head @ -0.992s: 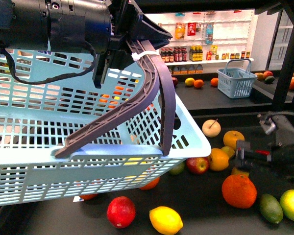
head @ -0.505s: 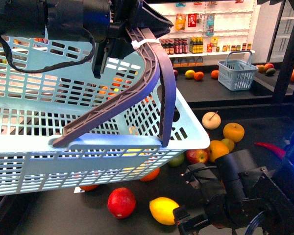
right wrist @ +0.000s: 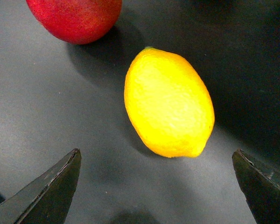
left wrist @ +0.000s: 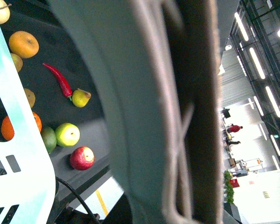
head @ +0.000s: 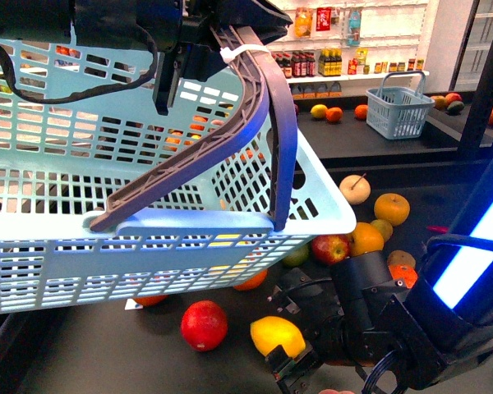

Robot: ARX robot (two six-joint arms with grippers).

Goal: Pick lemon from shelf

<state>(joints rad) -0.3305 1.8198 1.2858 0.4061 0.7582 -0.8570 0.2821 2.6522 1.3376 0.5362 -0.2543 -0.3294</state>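
The shelf (head: pixel 82 357) is a flat matte-black deck strewn with loose fruit. Over the left part of it hangs a pale blue slotted basket (head: pixel 148 238), filling most of the front view. Its grey-brown handle (head: pixel 267 123) is raised, and the left hand (head: pixel 222 45) is clamped around the top of it. Low on the right, the right hand (right wrist: pixel 155 161) reaches over the deck with its two dark fingers (right wrist: pixel 51 191) spread wide, touching nothing. The lemon (right wrist: pixel 168 102) lies on the bare deck just ahead of the gap between those fingers, on its side. A red fruit (right wrist: pixel 74 18) sits just beyond the lemon, close but not touching it.
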